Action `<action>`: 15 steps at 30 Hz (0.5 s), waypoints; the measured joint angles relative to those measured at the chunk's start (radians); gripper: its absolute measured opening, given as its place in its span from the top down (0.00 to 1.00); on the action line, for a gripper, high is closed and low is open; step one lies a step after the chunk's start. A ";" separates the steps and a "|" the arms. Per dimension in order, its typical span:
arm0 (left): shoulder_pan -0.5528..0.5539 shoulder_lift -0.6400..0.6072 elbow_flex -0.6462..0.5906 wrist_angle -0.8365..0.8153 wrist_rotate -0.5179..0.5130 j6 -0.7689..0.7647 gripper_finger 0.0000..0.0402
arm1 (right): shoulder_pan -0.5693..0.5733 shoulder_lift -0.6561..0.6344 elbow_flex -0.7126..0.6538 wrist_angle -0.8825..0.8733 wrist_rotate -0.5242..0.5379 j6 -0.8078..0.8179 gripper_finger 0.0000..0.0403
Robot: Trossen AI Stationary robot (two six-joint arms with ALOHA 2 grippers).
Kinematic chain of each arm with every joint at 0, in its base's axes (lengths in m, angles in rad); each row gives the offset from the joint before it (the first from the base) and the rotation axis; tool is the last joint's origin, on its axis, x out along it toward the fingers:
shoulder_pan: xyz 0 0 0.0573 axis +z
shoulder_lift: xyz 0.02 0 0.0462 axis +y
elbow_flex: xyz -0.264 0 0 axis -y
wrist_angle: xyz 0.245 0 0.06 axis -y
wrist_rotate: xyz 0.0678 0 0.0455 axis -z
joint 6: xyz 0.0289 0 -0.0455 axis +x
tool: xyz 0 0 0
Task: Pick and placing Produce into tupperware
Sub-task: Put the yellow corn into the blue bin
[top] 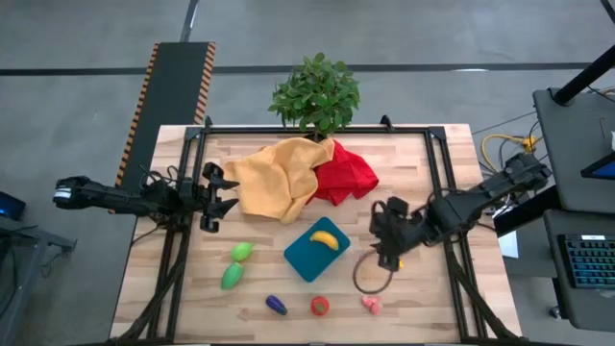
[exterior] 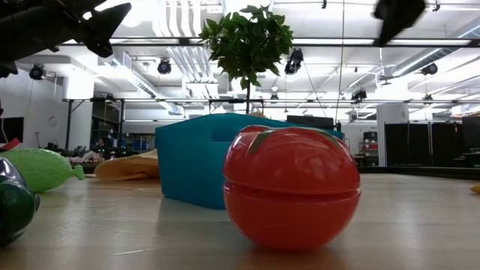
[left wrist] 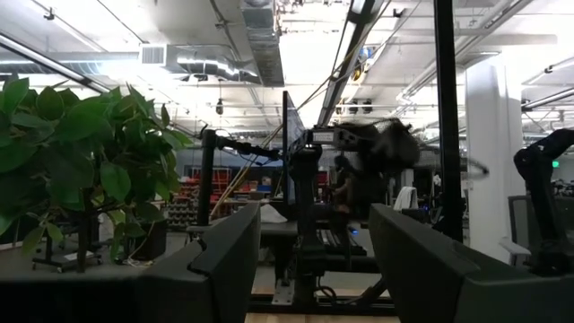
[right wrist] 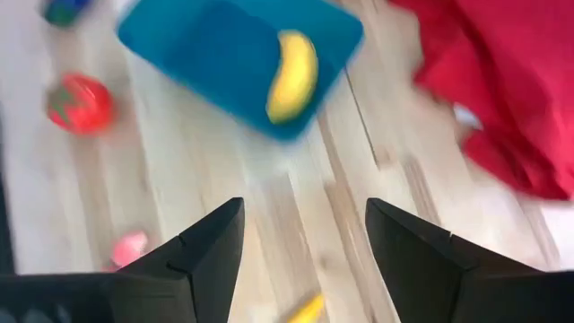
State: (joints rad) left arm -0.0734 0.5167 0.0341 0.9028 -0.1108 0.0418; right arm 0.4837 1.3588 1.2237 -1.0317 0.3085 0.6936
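Note:
The teal tupperware [top: 309, 258] sits at the table's middle with the yellow banana [top: 327, 238] lying inside it. On the wood near it lie two green pieces [top: 241, 252] [top: 232, 277], the purple eggplant [top: 276, 305], the red tomato [top: 319, 306] and the pink-red berry [top: 371, 305]. My right gripper [top: 386, 240] hovers open just right of the tupperware. Its wrist view shows the tupperware [right wrist: 206, 54], banana [right wrist: 291, 74], tomato [right wrist: 79, 103], berry [right wrist: 130, 247] and a small orange-yellow piece [right wrist: 308, 309] below the open fingers [right wrist: 305, 206]. My left gripper [top: 217, 198] waits open at the table's left side, above the wood.
A yellow cloth [top: 274, 178] and a red cloth [top: 346, 173] lie crumpled at the far middle, in front of a potted plant [top: 315, 91]. A dark cable loop [top: 370, 276] hangs from my right gripper. A black frame runs along the table's left, right and far sides.

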 joint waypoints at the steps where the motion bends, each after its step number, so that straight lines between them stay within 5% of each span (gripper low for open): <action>1: 0.000 0.000 0.000 0.000 0.000 0.000 0.51 | 0.019 0.004 -0.001 -0.032 0.014 0.037 0.44; 15: 0.000 0.000 0.000 0.004 -0.001 -0.008 0.51 | 0.173 0.065 -0.206 -0.147 0.130 0.503 0.44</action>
State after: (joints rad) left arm -0.0734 0.5172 0.0341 0.9070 -0.1116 0.0343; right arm 0.6566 1.4235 1.0180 -1.1782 0.4385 1.1966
